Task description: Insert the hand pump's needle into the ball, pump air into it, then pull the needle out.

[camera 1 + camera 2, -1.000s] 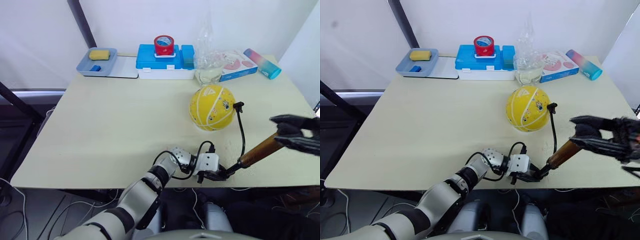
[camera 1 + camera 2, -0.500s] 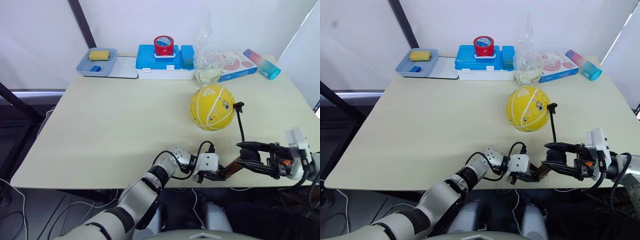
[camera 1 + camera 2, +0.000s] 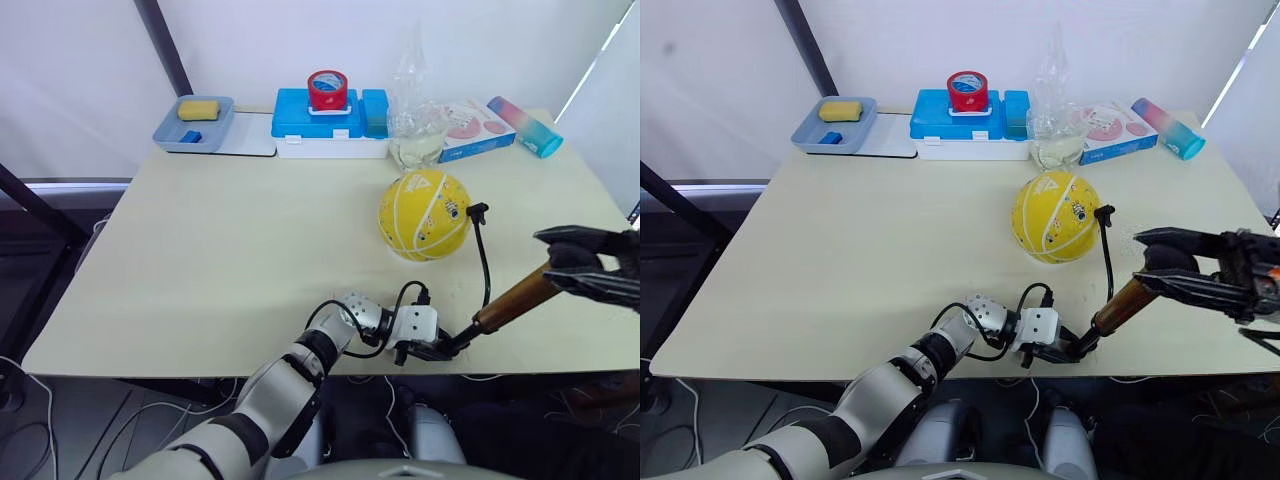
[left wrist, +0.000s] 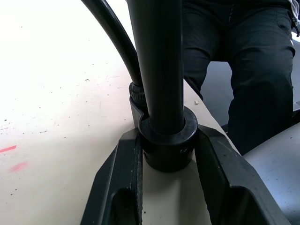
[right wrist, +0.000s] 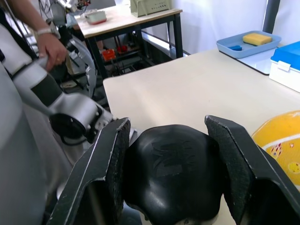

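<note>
- The left tool point(image 3: 432, 350) sits at the near edge of the bench point(image 3: 230, 250), its two fingers closed around the black lower end cap of the hand pump point(image 3: 505, 305); the left wrist view shows the cap wedged between both fingers point(image 4: 119, 187).
- From that cap the hand pump slants up and to the right, its gold-bronze barrel lifted off the bench.
- The right tool point(image 3: 1160, 262) is at the near right, its fingers point(image 5: 110, 159) clamped on either side of the pump's rounded black top handle.
- A thin black hose point(image 3: 484, 265) rises from the pump's lower end and runs toward the far side, ending in a small black fitting point(image 3: 477, 211) just beside the right side of the ball point(image 3: 424, 215); the needle itself is too small to make out.
- The ball, yellow with white seams, rests on the bench right of centre, farther than both tools.
- Along the far edge stand a grey-blue tray point(image 3: 195, 125) holding a yellow sponge point(image 3: 198, 109), a blue and white box point(image 3: 330, 125) with a red tape roll point(image 3: 327, 90) on top, a clear plastic bag point(image 3: 415, 110), a flat printed box point(image 3: 475, 128) and a pink and teal bottle point(image 3: 524, 127).
</note>
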